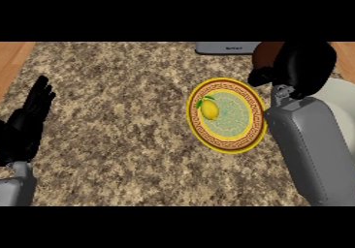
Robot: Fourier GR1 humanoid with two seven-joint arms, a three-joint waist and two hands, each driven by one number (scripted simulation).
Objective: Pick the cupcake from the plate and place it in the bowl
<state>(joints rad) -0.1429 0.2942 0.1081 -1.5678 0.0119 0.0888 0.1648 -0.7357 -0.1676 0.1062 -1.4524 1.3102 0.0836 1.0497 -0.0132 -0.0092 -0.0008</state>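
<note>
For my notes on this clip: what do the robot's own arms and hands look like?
Both forearms are smooth grey casings with rounded edges. The right forearm shows as a long blocky shell, the left forearm only as a corner at the lower edge. The right one narrows to a slim grey wrist piece. The left hand and right hand are plain black. No cables, markings or sleeves show.

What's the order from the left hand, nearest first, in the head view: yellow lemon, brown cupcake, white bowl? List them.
1. Yellow lemon, on the yellow-rimmed plate, centre.
2. Brown cupcake, held in the right hand, upper right.
3. White bowl, far right edge.
</note>
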